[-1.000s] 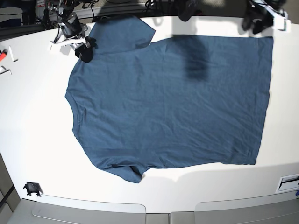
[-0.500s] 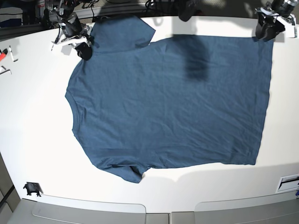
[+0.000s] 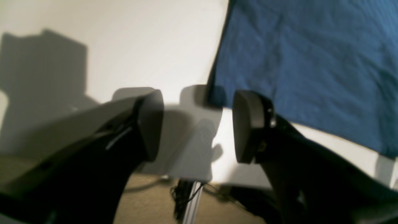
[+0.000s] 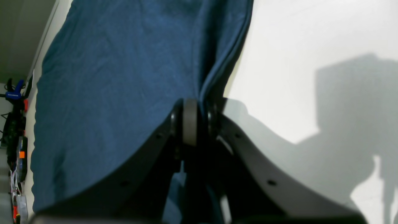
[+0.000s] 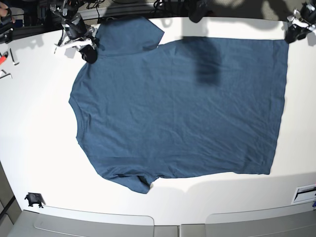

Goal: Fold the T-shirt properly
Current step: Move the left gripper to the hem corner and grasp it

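The dark teal-blue T-shirt [image 5: 182, 108] lies spread flat on the white table [image 5: 39, 128], neck to the left and hem to the right. My right gripper [image 5: 90, 53] sits at the far left shoulder beside the upper sleeve. In the right wrist view that gripper [image 4: 194, 121] is shut, with the T-shirt [image 4: 118, 77] edge pinched between its pads. My left gripper [image 5: 295, 30] hovers at the far right hem corner. The left wrist view shows it [image 3: 199, 124] open and holding nothing, the T-shirt [image 3: 311, 62] corner lying just beyond its fingertips.
Small tools and a red marker [image 5: 3, 57] lie at the table's left edge. A black clip [image 5: 33, 199] sits at the near left corner and a printed label [image 5: 304, 192] at the near right. Cables and equipment line the back edge.
My right gripper has closed on the shirt's shoulder edge. My left gripper has moved right, to just past the far hem corner, and opened wider. The shirt lies as before.
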Controlling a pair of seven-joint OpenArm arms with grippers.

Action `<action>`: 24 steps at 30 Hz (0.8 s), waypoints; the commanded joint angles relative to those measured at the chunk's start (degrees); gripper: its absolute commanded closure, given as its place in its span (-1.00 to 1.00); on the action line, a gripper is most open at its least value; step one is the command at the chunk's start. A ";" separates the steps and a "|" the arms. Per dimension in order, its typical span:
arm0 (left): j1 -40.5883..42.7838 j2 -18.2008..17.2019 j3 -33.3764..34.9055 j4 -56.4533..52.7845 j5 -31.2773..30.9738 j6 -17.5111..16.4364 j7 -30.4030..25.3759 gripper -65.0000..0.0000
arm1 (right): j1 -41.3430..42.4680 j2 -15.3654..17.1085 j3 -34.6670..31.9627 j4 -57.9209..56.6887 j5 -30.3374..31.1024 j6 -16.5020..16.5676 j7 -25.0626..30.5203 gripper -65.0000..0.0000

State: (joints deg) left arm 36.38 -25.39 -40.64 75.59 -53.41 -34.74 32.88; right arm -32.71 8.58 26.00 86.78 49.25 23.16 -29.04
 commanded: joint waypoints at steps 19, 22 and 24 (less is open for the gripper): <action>-2.40 -0.96 -0.46 -1.38 -11.23 -0.42 12.26 0.00 | -0.63 0.28 0.24 0.24 0.22 -0.61 -0.57 1.00; -2.43 -0.96 -0.46 -1.38 -11.41 -0.42 12.52 0.00 | -0.63 0.28 0.24 0.24 0.22 -0.59 -0.57 1.00; -2.43 -0.96 -0.46 -1.38 -11.41 -0.42 12.55 0.01 | -0.63 0.28 0.24 0.24 0.22 -0.59 -0.59 1.00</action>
State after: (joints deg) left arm 33.50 -25.43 -40.73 73.82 -64.53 -34.96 45.04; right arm -32.73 8.56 26.00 86.78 49.28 23.16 -29.06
